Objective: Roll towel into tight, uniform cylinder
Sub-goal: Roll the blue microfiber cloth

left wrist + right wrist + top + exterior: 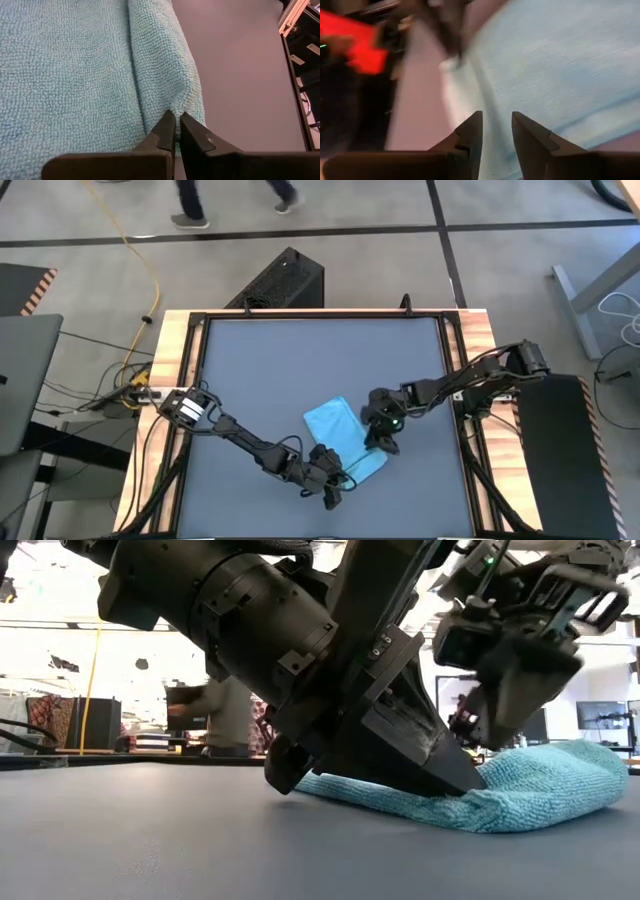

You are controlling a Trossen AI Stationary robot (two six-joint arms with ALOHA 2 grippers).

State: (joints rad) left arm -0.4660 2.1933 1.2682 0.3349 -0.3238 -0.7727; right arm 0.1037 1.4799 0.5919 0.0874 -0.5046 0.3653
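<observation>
Light-blue towel [335, 430] lying slightly right of centre on the dark grey table [300, 360], toward the near edge, set at a slant. Mostly flat, with a raised fold along one edge, seen as a soft hump in the low view [540, 790]; not a cylinder.

Left gripper [332, 492] reaching in from the left side, down at the towel's near corner. Fingers [167, 131] almost closed, a thin gap only, tips pinching the folded edge of the cloth [150, 75] where the ridge meets the table. Low view filled by this arm's dark body, tip [450, 775] pressed into the cloth against the table and hiding much of the towel behind.

Right gripper [383, 442] coming from the right side, poised at the towel's right edge, fingers [470, 135] apart with a clear gap, nothing between them, blue cloth [560, 65] just beyond the tips.

Both arms crowding the towel from two sides. Beyond the table: black box [280, 280] on the floor, yellow cable [150, 280], a person's legs [190, 205] at the far edge, a blurred person [215, 715] behind the table.
</observation>
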